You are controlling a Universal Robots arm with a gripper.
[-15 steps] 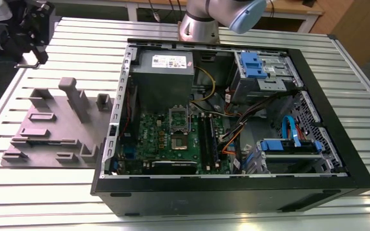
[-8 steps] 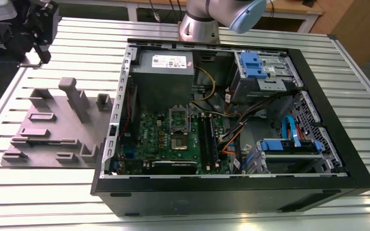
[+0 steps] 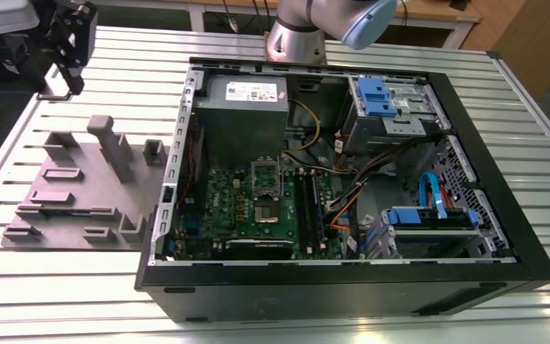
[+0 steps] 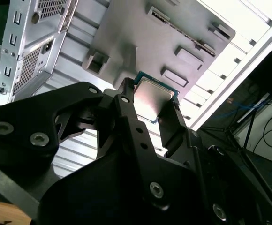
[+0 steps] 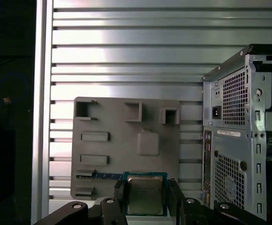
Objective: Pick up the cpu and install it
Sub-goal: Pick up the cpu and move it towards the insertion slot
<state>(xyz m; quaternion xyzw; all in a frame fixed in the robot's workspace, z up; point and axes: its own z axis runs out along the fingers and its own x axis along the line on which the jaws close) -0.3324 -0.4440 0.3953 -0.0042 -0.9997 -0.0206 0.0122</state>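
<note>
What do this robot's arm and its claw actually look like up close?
The arm is a smooth silver-grey tube with rounded joints, one of them closed by a pale blue cap. The gripper is matte black. It is built from flat, angular links hinged together and dotted with round silver screw heads, and it ends in two slim fingers.

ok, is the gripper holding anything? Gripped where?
The gripper holds the cpu, clamped by two opposite side edges, metal top exposed.
</note>
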